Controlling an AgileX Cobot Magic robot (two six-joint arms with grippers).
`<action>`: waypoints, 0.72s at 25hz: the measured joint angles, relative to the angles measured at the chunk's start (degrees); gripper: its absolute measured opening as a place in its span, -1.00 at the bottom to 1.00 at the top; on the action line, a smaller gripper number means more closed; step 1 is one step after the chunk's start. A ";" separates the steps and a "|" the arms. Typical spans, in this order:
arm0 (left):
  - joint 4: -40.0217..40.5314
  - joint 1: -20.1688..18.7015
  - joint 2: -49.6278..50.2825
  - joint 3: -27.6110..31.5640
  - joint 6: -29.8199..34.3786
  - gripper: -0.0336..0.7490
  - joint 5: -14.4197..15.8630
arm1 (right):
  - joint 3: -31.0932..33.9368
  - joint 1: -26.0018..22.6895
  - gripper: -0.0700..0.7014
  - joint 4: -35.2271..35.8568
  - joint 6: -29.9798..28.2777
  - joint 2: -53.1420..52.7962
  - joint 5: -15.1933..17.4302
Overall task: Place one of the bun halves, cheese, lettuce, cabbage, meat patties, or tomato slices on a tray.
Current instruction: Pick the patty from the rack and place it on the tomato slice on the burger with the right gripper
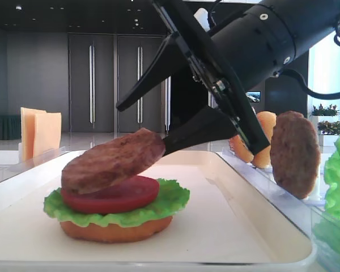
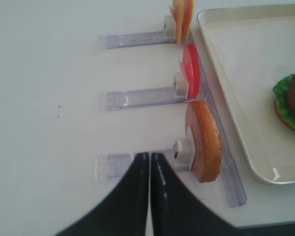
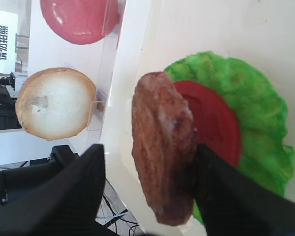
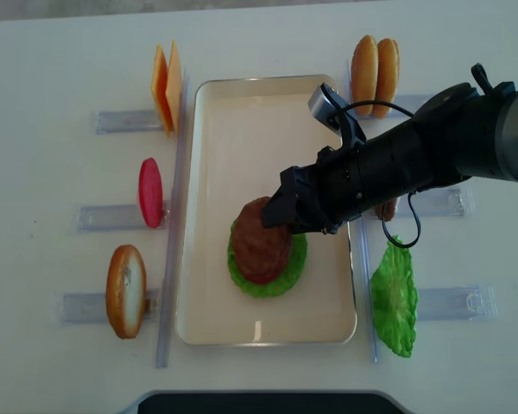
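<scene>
A cream tray (image 1: 215,226) holds a stack: bun half (image 1: 113,231), green lettuce (image 1: 170,201), red tomato slice (image 1: 122,198). A brown meat patty (image 1: 110,161) lies tilted on the tomato, its right end raised against the lower finger of my right gripper (image 1: 141,126). That gripper is open; in the right wrist view the patty (image 3: 162,147) leans on one finger (image 3: 236,196) and a clear gap separates it from the other. My left gripper (image 2: 149,155) is shut and empty over the table, left of the tray (image 2: 246,98).
Clear racks flank the tray. On the left stand cheese slices (image 4: 166,84), a tomato slice (image 4: 150,191) and a bun half (image 4: 125,291). On the right are two bun halves (image 4: 374,65), a second patty (image 1: 294,153) and a lettuce leaf (image 4: 393,297).
</scene>
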 joint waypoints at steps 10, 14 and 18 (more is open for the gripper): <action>0.00 0.00 0.00 0.00 0.00 -0.92 0.00 | 0.00 0.00 0.65 -2.39 -0.67 -2.67 -0.47; 0.00 0.00 0.00 0.00 0.00 -0.92 0.00 | 0.00 0.00 0.66 -5.19 0.02 -4.33 -1.07; 0.00 0.00 0.00 0.00 0.00 -0.92 0.00 | 0.00 0.00 0.67 -9.01 1.77 -5.74 -2.08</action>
